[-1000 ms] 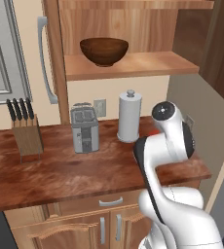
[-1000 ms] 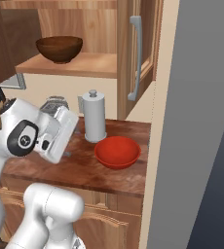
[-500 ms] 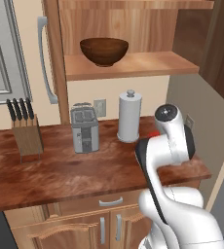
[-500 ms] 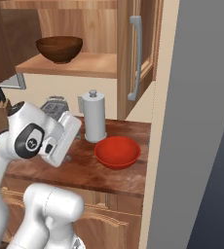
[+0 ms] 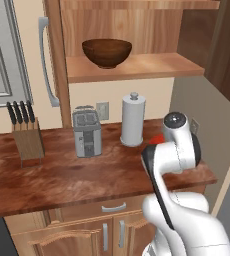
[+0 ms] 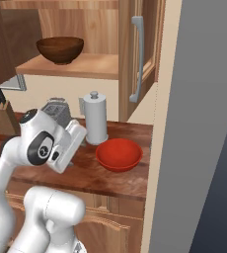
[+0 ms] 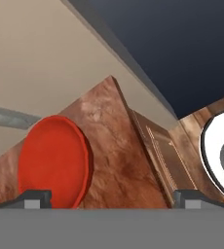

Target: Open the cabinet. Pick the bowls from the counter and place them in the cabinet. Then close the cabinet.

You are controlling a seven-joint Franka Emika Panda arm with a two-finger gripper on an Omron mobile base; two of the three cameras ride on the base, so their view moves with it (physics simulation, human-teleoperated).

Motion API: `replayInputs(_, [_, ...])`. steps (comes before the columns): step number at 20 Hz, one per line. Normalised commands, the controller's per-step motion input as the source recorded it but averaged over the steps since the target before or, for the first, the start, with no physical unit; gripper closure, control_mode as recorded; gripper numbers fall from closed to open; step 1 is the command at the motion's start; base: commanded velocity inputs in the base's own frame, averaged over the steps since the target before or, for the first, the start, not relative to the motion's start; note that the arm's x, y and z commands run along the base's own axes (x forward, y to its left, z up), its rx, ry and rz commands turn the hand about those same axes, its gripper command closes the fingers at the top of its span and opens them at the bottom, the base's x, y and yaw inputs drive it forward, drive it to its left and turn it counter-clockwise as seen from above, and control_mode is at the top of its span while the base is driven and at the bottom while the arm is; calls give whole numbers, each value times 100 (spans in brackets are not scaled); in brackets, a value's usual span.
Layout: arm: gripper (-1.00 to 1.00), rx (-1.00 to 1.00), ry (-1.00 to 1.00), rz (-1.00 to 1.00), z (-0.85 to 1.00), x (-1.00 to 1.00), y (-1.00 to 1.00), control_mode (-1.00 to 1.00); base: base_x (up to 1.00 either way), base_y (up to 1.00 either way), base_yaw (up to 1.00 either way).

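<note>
The cabinet [image 5: 137, 55] is standing open high above the gripper, its two doors swung out to either side, one long grey bar handle [image 6: 137, 59] showing on the door nearest the end wall. On its lower shelf [image 6: 81, 66] the brown bowl [image 5: 107, 52] is sitting upright, well above and away from the gripper.

The counter [image 5: 62, 175] is stretching out below the gripper, its reddish wood grain running past the fingertips in the hand view, where its end edge [image 7: 148, 141] is meeting the wall.

The white arm [image 6: 41, 148] is bending over the counter's front edge, with the hand angled toward the counter's far end.

The paper towel roll [image 6: 95, 118] is standing upright at the back of the counter, beyond the gripper and just beside the red bowl. The toaster [image 5: 87, 132] is sitting farther off along the counter, and the knife block [image 5: 24, 135] is standing well apart at the opposite end.

The red bowl [image 6: 119, 154] is resting on the counter near its end, just ahead of the gripper; in the hand view it is showing behind one fingertip, overlapped by it and reaching partly into the gap between the two.

The gripper [image 7: 111, 198] is standing spread wide and grasping nothing, its two dark fingertips [image 7: 33, 198] far apart with mostly bare counter between them.
</note>
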Motion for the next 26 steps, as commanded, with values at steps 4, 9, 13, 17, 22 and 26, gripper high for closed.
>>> replayInputs(4, [-100, 5, 1, 0, -24, 38, 0, -100, 0, 0, 0])
replayInputs(9, [-100, 5, 0, 0, -33, 33, 0, -100, 0, 0, 0])
replayInputs(13, [-100, 2, 0, 0, -28, 34, 0, -100, 0, 0, 0])
replayInputs(17, [-100, 0, 1, -6, -21, 18, 0, -100, 0, 0, 0])
replayInputs(22, [-100, 1, 4, -7, -22, 29, 0, -100, 0, 0, 0])
replayInputs(26, [-100, 8, 5, -7, -32, 29, -1, -100, 0, 0, 0])
